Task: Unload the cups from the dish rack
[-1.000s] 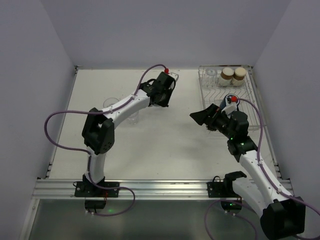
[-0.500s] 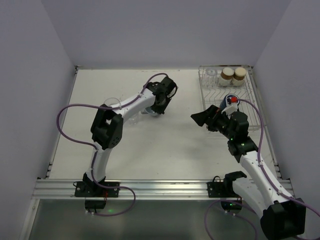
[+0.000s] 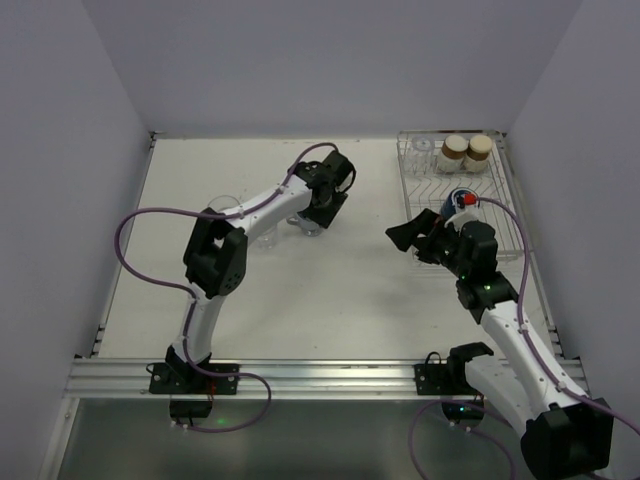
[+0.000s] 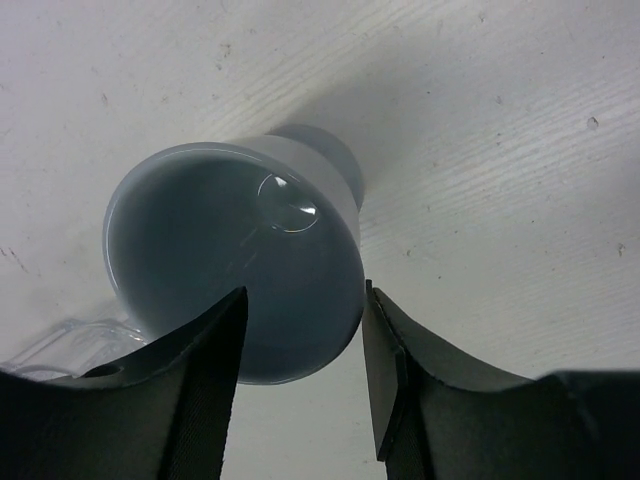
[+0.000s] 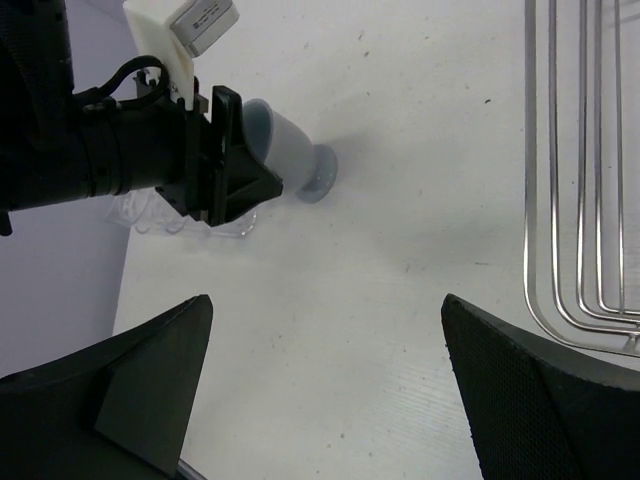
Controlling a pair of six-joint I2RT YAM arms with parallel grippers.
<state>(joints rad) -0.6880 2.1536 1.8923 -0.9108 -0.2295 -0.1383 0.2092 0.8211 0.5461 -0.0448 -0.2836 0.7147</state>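
A pale blue-grey footed cup [image 3: 309, 224] [image 4: 235, 260] [image 5: 290, 150] stands on the table near its middle. My left gripper [image 3: 318, 207] [image 4: 305, 295] is over its mouth, partly open, with one finger above the inside and the other beside the outer wall. My right gripper [image 3: 405, 235] [image 5: 325, 300] hangs wide open and empty, left of the dish rack [image 3: 508, 215] [image 5: 580, 200]. The rack holds two cream cups [image 3: 453, 152] [image 3: 479, 150], a clear glass [image 3: 423, 150] and a dark blue mug [image 3: 455, 197] half hidden by my right wrist.
Two clear tumblers [image 3: 222, 207] [image 3: 265, 235] stand on the table beside my left forearm, and one [image 4: 60, 340] shows close by the grey cup. White walls close in the left, back and right sides. A metal rail [image 3: 320, 375] runs along the near edge.
My left gripper came down from the back of the table towards the middle, bringing the grey cup onto the surface. The right gripper shifted only slightly.
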